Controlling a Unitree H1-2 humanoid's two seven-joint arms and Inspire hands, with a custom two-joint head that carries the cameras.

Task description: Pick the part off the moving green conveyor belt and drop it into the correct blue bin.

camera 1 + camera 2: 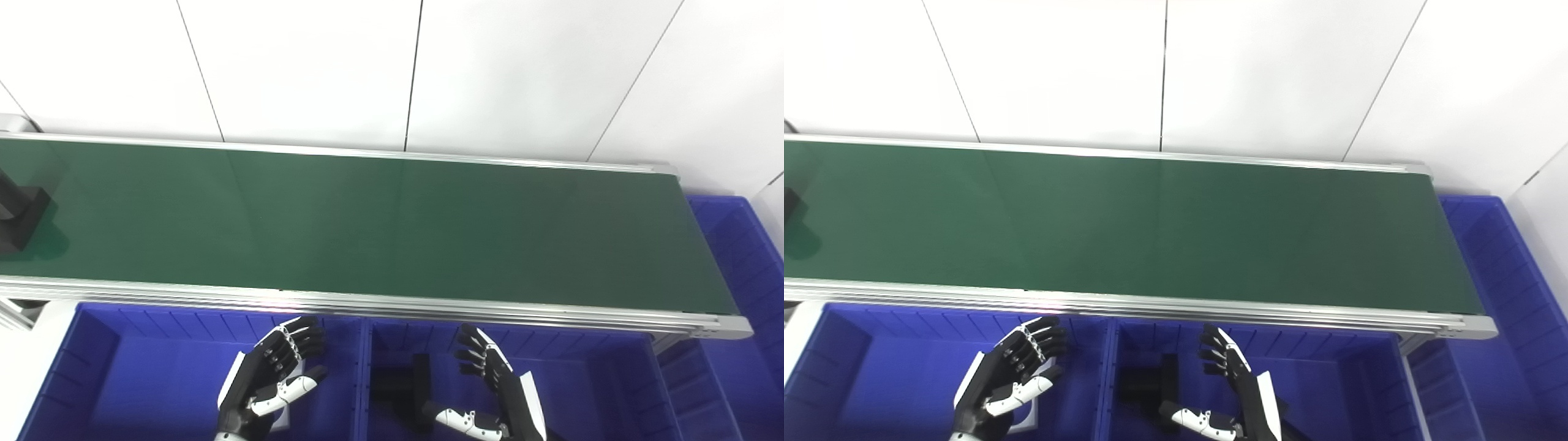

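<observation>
I am looking down on the green conveyor belt (367,226), which is running across both views between its aluminium rails; the part (21,214), a black blocky piece, is sitting on the belt at the far left edge. The left eye view is showing a good share of that part, a raised block on a flat base, cut off by the picture edge; the right eye view is giving me only a dark sliver of it at the left margin, too little to read its shape.

Below the near rail, two blue bins are lying side by side; the left bin (122,373) is holding something white, mostly hidden under my left hand (269,373), and the right bin (588,386) is already holding a black piece (401,383) near its left wall. A third blue bin (741,245) is standing past the right end of the belt; the right eye view is showing more of its inside.

My left hand is hovering over the left bin with its fingers apart and loosely curled, holding nothing; my right hand (496,386) is hovering over the right bin, fingers spread and pointing toward the belt, thumb out toward the black piece, also holding nothing; both hands are well apart from the part.
</observation>
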